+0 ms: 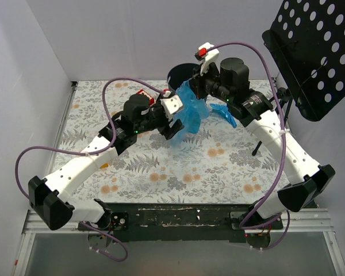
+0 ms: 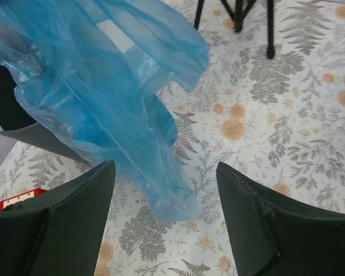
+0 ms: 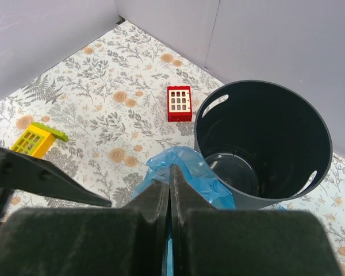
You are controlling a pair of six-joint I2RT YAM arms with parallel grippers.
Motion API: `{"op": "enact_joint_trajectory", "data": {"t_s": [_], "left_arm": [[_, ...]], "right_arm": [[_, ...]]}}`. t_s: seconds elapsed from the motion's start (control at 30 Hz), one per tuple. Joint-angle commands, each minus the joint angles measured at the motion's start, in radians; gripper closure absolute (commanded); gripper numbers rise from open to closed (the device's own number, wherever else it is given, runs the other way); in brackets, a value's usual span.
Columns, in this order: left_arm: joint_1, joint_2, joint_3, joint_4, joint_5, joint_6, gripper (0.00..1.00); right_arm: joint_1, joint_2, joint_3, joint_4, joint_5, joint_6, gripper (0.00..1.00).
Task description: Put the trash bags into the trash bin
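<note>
A spread blue trash bag hangs from my right gripper, which is shut on its top edge just in front of the dark trash bin. In the right wrist view the shut gripper pinches the bag beside the bin's rim; the bin looks empty. My left gripper is open at the bag's lower end. In the left wrist view the bag hangs ahead of and between the open fingers, not held. A second small blue bag lies on the table under my right arm.
A red-and-white tile lies left of the bin and a yellow block further left. The black perforated music stand stands at the back right, its legs on the table. White walls close the back and sides.
</note>
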Motion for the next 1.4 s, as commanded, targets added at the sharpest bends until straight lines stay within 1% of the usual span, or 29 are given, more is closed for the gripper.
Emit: {"op": "enact_joint_trajectory", "data": {"t_s": [0.0, 0.1, 0.17, 0.2, 0.23, 0.27, 0.3, 0.4, 0.43, 0.47, 0.53, 0.67, 0.7, 0.77, 0.8, 0.87, 0.9, 1.0, 1.03, 1.1, 1.13, 1.2, 1.27, 1.33, 1.37], "left_arm": [[-0.018, 0.032, -0.041, 0.219, -0.256, -0.041, 0.28], [-0.020, 0.064, -0.050, 0.276, -0.307, -0.047, 0.29], [-0.020, 0.101, -0.047, 0.298, -0.321, -0.054, 0.33], [-0.020, 0.112, -0.055, 0.319, -0.373, -0.060, 0.34], [-0.020, 0.125, -0.053, 0.318, -0.390, -0.061, 0.35], [-0.020, 0.138, -0.056, 0.352, -0.405, -0.060, 0.37], [-0.020, 0.148, -0.056, 0.360, -0.404, -0.055, 0.41], [-0.018, 0.161, -0.053, 0.353, -0.350, -0.051, 0.56], [-0.018, 0.162, -0.050, 0.341, -0.336, -0.054, 0.64], [-0.018, 0.165, -0.047, 0.331, -0.289, -0.060, 0.75], [-0.017, 0.158, -0.030, 0.263, -0.280, -0.073, 1.00], [-0.007, 0.106, -0.004, 0.161, -0.270, -0.090, 1.00], [0.002, 0.089, -0.003, 0.135, -0.264, -0.098, 1.00], [0.031, 0.061, 0.003, 0.085, -0.221, -0.129, 1.00], [0.051, 0.050, 0.011, 0.057, -0.189, -0.144, 1.00], [0.097, 0.030, 0.025, 0.019, -0.137, -0.194, 1.00], [0.132, 0.026, 0.037, 0.003, -0.099, -0.227, 1.00], [0.264, 0.024, 0.078, -0.026, 0.025, -0.352, 1.00], [0.301, 0.029, 0.092, -0.026, 0.062, -0.395, 1.00], [0.358, 0.030, 0.106, -0.005, 0.092, -0.454, 1.00], [0.381, 0.033, 0.109, 0.006, 0.113, -0.475, 1.00], [0.413, 0.040, 0.123, 0.017, 0.144, -0.507, 1.00], [0.442, 0.049, 0.138, 0.026, 0.162, -0.544, 1.00], [0.462, 0.052, 0.152, 0.032, 0.171, -0.573, 1.00], [0.470, 0.056, 0.166, 0.034, 0.171, -0.590, 1.00]], "right_arm": [[0.001, -0.028, 0.025, 0.008, 0.008, 0.040, 0.99], [0.001, -0.042, 0.000, 0.012, 0.005, 0.045, 0.99], [0.001, -0.046, -0.018, 0.016, -0.001, 0.052, 0.99], [0.001, -0.045, -0.020, 0.017, -0.003, 0.054, 0.99], [0.001, -0.042, -0.018, 0.019, -0.006, 0.055, 0.99], [0.001, -0.042, -0.015, 0.019, -0.008, 0.055, 0.99], [0.001, -0.039, -0.012, 0.017, -0.008, 0.055, 0.99], [-0.001, -0.033, -0.011, 0.017, -0.001, 0.054, 0.99], [-0.004, -0.031, -0.012, 0.017, 0.002, 0.054, 0.99], [-0.005, -0.028, -0.012, 0.017, 0.000, 0.054, 0.99], [-0.011, -0.016, -0.005, 0.014, 0.009, 0.055, 0.99], [-0.076, 0.061, 0.028, 0.017, 0.020, 0.058, 0.99], [-0.097, 0.090, 0.041, 0.019, 0.003, 0.066, 0.96], [-0.143, 0.160, 0.098, 0.009, -0.035, 0.080, 0.85], [-0.165, 0.194, 0.130, 0.006, -0.075, 0.086, 0.75], [-0.200, 0.226, 0.179, 0.017, -0.185, 0.083, 0.60], [-0.211, 0.233, 0.198, 0.023, -0.216, 0.077, 0.53], [-0.255, 0.199, 0.200, 0.034, -0.259, 0.065, 0.42], [-0.272, 0.178, 0.169, 0.038, -0.270, 0.074, 0.40], [-0.318, 0.110, 0.077, 0.071, -0.300, 0.113, 0.39], [-0.344, 0.064, 0.021, 0.098, -0.334, 0.136, 0.36], [-0.376, -0.032, -0.119, 0.191, -0.392, 0.163, 0.34], [-0.387, -0.120, -0.254, 0.280, -0.466, 0.173, 0.34], [-0.387, -0.178, -0.337, 0.301, -0.555, 0.176, 0.34], [-0.386, -0.189, -0.383, 0.301, -0.605, 0.198, 0.31]]}}
